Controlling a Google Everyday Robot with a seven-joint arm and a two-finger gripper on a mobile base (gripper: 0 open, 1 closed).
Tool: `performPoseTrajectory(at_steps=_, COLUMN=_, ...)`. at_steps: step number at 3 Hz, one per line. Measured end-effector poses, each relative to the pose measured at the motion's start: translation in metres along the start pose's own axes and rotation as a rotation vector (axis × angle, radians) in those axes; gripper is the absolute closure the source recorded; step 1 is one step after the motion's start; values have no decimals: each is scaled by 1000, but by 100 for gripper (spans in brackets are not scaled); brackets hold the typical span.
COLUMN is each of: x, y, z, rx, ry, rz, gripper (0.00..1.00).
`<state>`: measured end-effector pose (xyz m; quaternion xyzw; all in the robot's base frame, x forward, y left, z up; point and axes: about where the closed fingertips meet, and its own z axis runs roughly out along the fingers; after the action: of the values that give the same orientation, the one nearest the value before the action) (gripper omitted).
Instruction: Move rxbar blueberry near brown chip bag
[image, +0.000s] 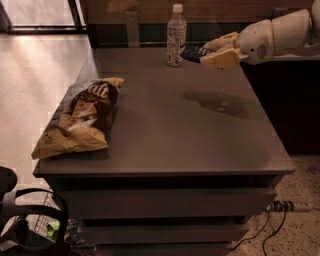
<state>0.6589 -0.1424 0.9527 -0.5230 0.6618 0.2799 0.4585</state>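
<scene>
I am watching the cream-coloured two-finger pincer reaching in from the right over the far edge of the flat grey counter. It is gripping one end of the small dark blue rxbar blueberry wrapper. The bar is sticking out leftward from the fingertips and hanging just beside the clear plastic bottle with the white cap, apparently lifted off the surface. The large crinkly brown chip bag with tan-yellow edges is lying well apart, at the near left corner of the counter.

I am judging the bar to be light and fairly stiff inside a slick foil wrapper, so an end grip is risking a twist or slip. A hold across the middle of its narrow width would be steadier. I am planning a slow carry that clears the bottle, then a low release beside the soft bag, not on it.
</scene>
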Motion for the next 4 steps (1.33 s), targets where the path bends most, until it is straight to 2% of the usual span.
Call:
performPoseTrajectory(at_steps=1, x=-3, y=20, z=21, rx=-30, ry=-17, rz=2, gripper=100)
performPoseTrajectory(at_steps=2, x=-15, y=53, z=50, rx=-65, ry=-11, rz=-1, gripper=100)
performPoseTrajectory(at_steps=3, x=-21, y=96, z=87, rx=-126, ry=39, rz=-8, gripper=100)
performPoseTrajectory(at_steps=4, x=-10, y=125, z=123, rx=-190, ry=142, rz=2, gripper=100)
